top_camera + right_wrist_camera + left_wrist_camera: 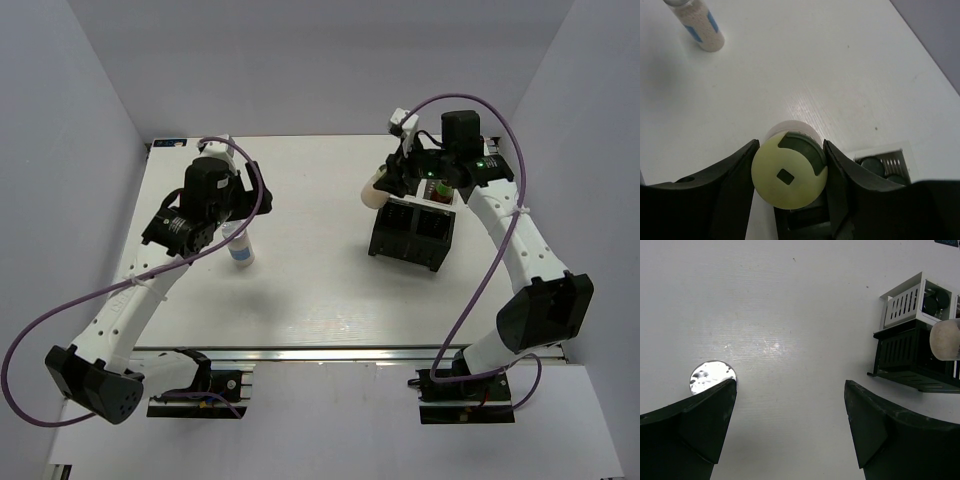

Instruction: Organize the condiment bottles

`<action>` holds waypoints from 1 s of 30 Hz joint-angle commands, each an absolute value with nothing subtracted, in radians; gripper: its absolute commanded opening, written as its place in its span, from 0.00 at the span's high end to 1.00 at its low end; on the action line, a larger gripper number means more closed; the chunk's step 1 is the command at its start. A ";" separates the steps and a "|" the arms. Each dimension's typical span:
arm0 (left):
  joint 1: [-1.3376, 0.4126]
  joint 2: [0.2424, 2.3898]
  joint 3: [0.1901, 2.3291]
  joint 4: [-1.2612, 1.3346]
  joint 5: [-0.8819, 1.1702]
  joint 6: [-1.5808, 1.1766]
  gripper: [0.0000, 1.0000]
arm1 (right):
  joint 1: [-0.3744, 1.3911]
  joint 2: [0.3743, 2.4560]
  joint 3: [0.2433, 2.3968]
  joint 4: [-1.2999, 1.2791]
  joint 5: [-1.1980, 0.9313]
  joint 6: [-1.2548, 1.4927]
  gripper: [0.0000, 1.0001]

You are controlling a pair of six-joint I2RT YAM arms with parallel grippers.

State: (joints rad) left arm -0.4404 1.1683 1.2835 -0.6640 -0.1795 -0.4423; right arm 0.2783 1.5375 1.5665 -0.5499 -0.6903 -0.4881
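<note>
Right hand (790,154) tight around yellow-capped bottle (789,182) at black rack (410,238); left hand (790,385) wide

On white table (320,300), right of centre: black compartmented rack (412,240), slatted sides, open top, turned slightly askew. Touching its far end: white slatted crate (905,302). Closed in by pale grey walls (90,130) on three sides.

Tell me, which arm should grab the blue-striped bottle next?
Probably the left. The left gripper is open right by the blue-labelled bottle, while the right gripper is shut on the yellow-capped sauce bottle at the black rack.
</note>
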 commanded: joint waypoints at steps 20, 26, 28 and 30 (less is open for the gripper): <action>-0.437 1.187 1.279 -0.626 -0.144 -0.431 0.02 | 0.204 1.519 1.401 -0.565 -0.494 -0.571 1.00; -0.437 1.184 1.264 -0.629 -0.146 -0.431 0.02 | 0.204 1.517 1.345 -0.551 -0.489 -0.577 0.89; -0.437 1.187 1.259 -0.630 -0.147 -0.431 0.02 | 0.204 1.522 1.335 -0.542 -0.495 -0.572 0.66; -0.437 1.190 1.256 -0.641 -0.159 -0.433 0.02 | 0.204 1.534 1.333 -0.537 -0.503 -0.565 0.57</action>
